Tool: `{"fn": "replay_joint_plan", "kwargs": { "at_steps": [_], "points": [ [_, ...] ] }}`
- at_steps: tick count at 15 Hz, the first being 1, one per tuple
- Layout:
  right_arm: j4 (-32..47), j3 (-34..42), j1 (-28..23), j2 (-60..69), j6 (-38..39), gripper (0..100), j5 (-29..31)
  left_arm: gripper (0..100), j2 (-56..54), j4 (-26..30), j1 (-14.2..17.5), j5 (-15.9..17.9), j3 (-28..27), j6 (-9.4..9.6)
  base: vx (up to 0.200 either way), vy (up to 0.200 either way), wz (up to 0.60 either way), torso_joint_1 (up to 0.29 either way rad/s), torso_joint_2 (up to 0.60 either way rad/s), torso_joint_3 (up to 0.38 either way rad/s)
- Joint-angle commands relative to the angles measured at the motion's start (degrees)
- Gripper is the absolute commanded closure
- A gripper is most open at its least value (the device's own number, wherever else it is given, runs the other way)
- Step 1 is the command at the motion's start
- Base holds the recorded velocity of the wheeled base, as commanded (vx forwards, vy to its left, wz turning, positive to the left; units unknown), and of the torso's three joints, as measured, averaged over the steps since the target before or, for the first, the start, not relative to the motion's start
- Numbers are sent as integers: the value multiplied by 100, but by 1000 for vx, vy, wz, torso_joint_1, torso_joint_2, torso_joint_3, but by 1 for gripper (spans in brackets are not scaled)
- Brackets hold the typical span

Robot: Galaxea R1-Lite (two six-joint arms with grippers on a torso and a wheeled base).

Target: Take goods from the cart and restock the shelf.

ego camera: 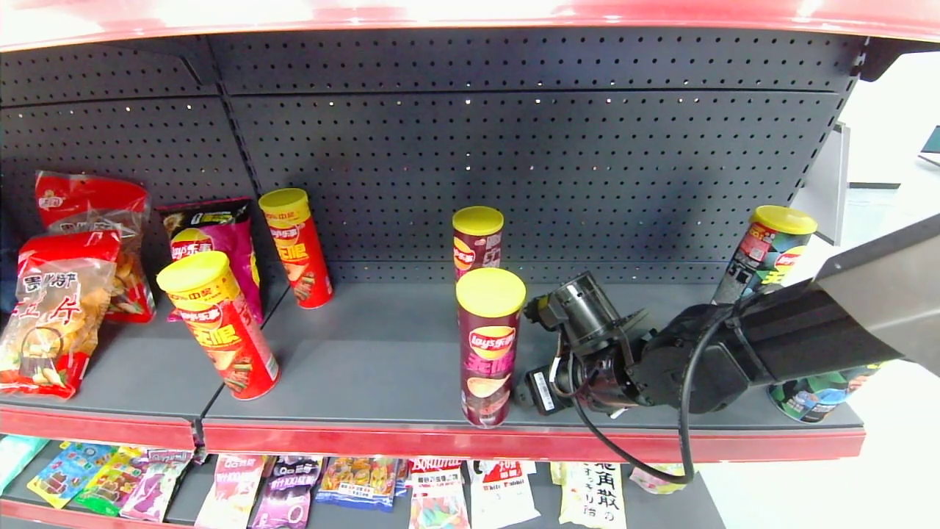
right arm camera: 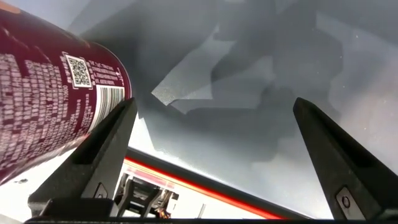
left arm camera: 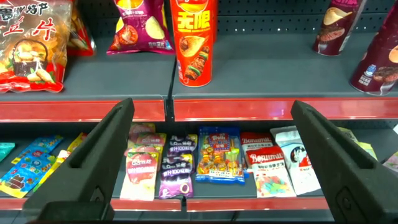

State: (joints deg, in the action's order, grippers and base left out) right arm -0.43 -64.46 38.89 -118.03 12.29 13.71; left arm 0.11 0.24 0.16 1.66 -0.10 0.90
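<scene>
A maroon chip can (ego camera: 490,345) with a yellow lid stands upright near the shelf's red front edge (ego camera: 514,441). My right arm's wrist (ego camera: 587,345) lies low over the shelf board just right of it. In the right wrist view my right gripper (right arm camera: 214,106) is open, with bare shelf board between its fingers. The maroon can (right arm camera: 50,106) sits right beside one finger (right arm camera: 106,149), outside the gap. My left gripper (left arm camera: 212,106) is open and holds nothing. It hangs in front of the shelf at the level of the red edge (left arm camera: 249,109), below a red can (left arm camera: 194,40).
A second maroon can (ego camera: 477,239) stands behind the first. Two red cans (ego camera: 220,330) (ego camera: 297,246) and snack bags (ego camera: 59,308) fill the left side. Black-green cans (ego camera: 778,250) (ego camera: 815,393) stand at the right end. Candy packets (left arm camera: 217,155) line the lower shelf.
</scene>
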Motion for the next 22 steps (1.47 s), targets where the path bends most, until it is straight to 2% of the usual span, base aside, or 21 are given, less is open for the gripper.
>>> {"fn": "replay_joint_plan", "kwargs": {
  "at_steps": [1, 22],
  "points": [
    [-1, -14, 5, -36, 2, 0, 0, 0, -2, 2, 2, 1, 1, -2, 0, 0, 0, 0, 0, 0],
    [-1, -242, 145, -168, -7, 0, 96, 0, -2, 2, 2, 1, 1, -2, 0, 0, 0, 0, 0, 0]
  ]
}}
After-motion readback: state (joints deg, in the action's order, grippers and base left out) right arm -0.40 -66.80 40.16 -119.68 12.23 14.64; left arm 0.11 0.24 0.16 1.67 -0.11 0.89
